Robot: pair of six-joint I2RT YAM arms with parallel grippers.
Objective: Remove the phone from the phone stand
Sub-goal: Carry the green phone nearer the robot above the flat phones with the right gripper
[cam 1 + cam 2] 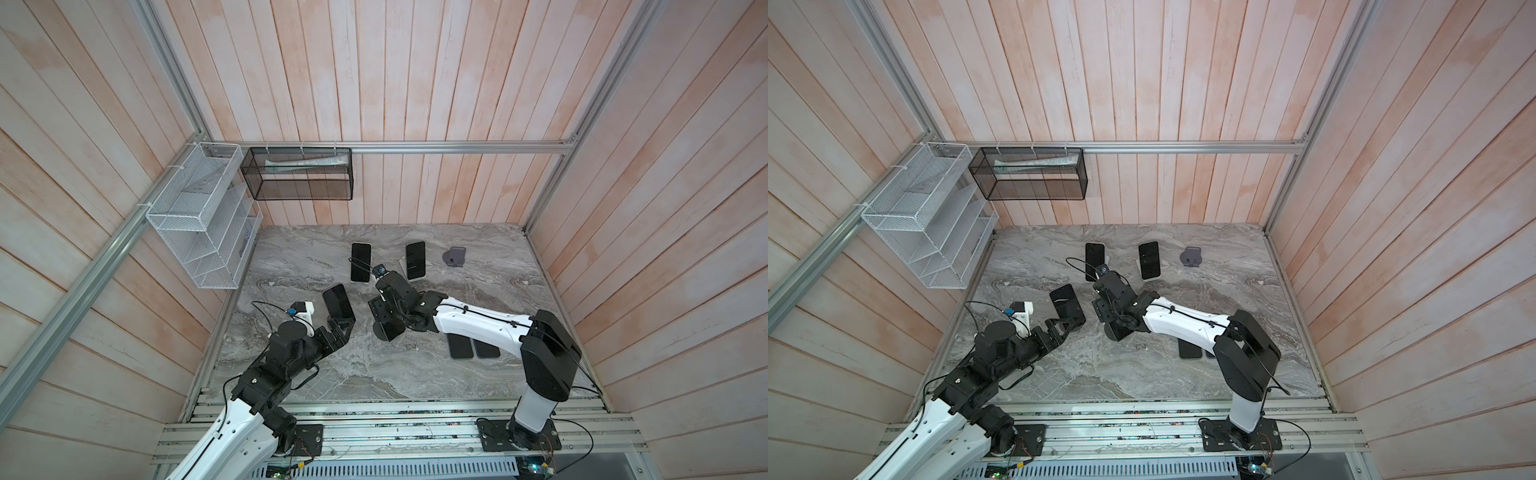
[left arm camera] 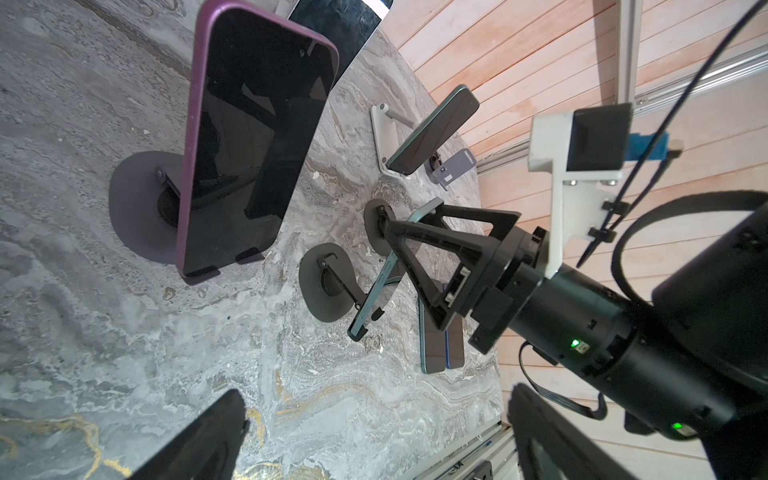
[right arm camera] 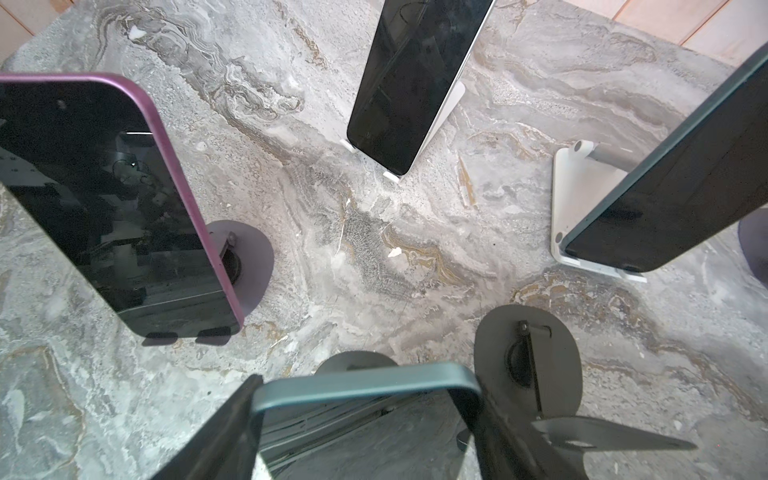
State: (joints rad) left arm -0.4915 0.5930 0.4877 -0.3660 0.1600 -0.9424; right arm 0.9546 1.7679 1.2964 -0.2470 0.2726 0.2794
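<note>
Through the right wrist camera, the right tool [image 3: 368, 376] straddles the top end of the teal phone [image 3: 365, 428]. A dark finger [image 3: 224, 436] is at each long edge, and the tool is closing on the phone but does not grip it yet. The phone leans on its phone stand [image 3: 357, 359], whose round dark base shows just beyond the phone's top. Right beside that base is an empty dark stand [image 3: 528, 365]. Farther across the marble table [image 3: 332, 249], a purple phone [image 3: 112, 208] leans on a round base, and two more phones [image 3: 411, 83] lean on white stands [image 3: 577, 195].

Through the left wrist camera, the left tool [image 2: 376, 392] is spread wide, with only bare table between its fingers. The purple phone [image 2: 253, 137] stands close in front of it. Beyond, the right tool sits either side of the teal phone [image 2: 380, 286], whose lower end rests in its stand's two hooks. Two flat phones [image 2: 440, 345] lie side by side just behind.

In both top views, the right tool [image 1: 384, 318] is at the centre of the frame, with the teal phone mostly hidden under it. The left tool [image 1: 343, 326] is just left of centre, near the foot of the purple phone's stand; whether it touches I cannot tell. A small grey stand [image 1: 455, 257] sits empty toward the upper right of the table.
</note>
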